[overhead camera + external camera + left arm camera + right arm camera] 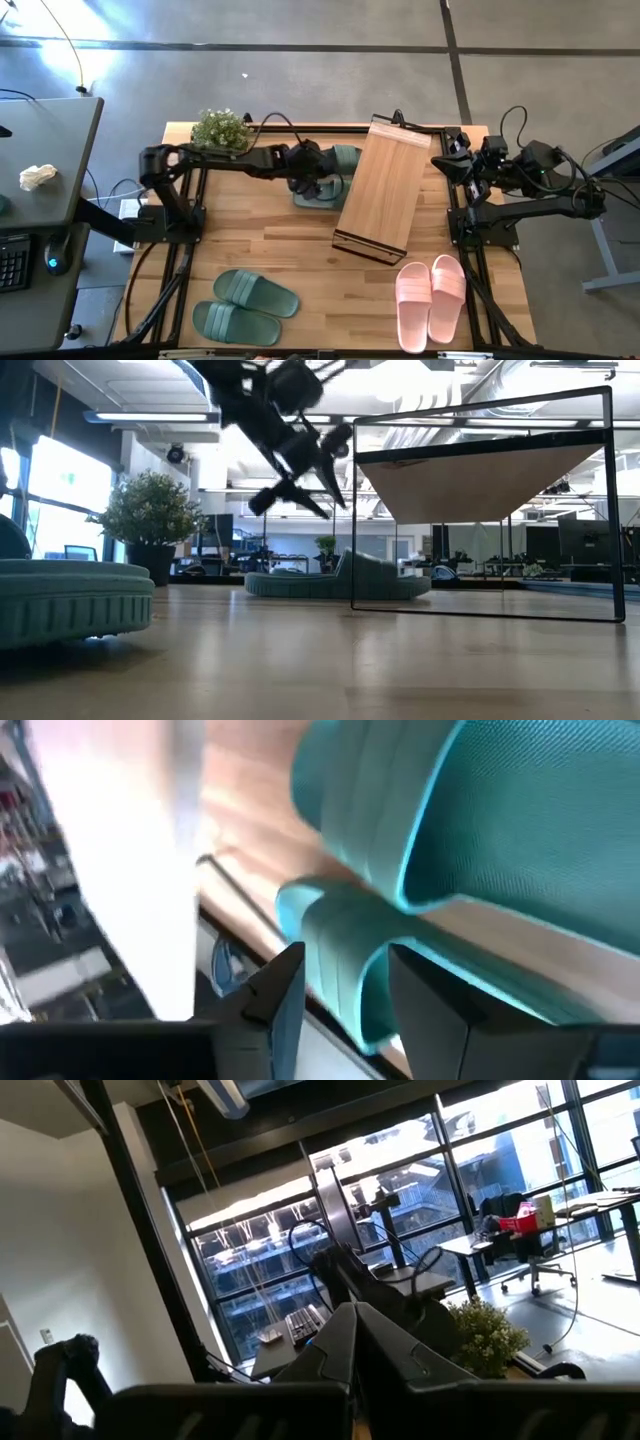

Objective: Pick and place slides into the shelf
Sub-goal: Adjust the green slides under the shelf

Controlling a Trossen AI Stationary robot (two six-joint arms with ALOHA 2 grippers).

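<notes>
Two green slides (335,170) lie on the table at the left long side of the shelf (378,190). In the low view they (335,580) reach partly under the shelf's frame (480,510). My left gripper (316,180) hangs open just above them, slanting down, and the left wrist view shows their ridged straps (470,820) just ahead of its fingers (347,956). Another green pair (245,305) lies near the front left and a pink pair (432,298) near the front right. My right gripper (355,1325) is shut, raised at the table's right edge.
A potted plant (221,129) stands at the far left corner, close behind the left arm. The shelf sits askew in the table's middle. Bare wood (290,250) lies between the shelf and the pairs at the front.
</notes>
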